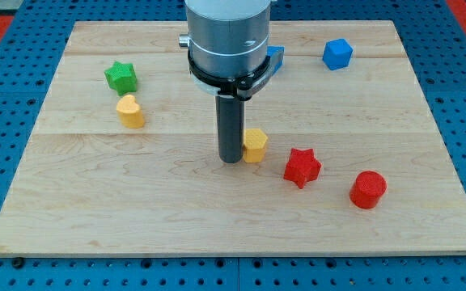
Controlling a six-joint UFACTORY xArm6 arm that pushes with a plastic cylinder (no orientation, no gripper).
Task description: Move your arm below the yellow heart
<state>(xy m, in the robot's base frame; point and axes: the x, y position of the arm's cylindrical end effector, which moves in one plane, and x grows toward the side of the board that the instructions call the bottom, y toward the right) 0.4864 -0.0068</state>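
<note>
The yellow heart [130,111] lies on the wooden board [120,202] at the view's left, just below a green star [121,77]. My tip [230,160] stands near the board's middle, well to the right of the heart and a little lower in the view. It touches or nearly touches the left side of a yellow hexagonal block [255,145].
A red star [302,167] and a red cylinder [368,190] lie to the right of my tip. A blue cube [337,54] sits at the top right. Another blue block [275,58] is partly hidden behind the arm. Blue pegboard surrounds the board.
</note>
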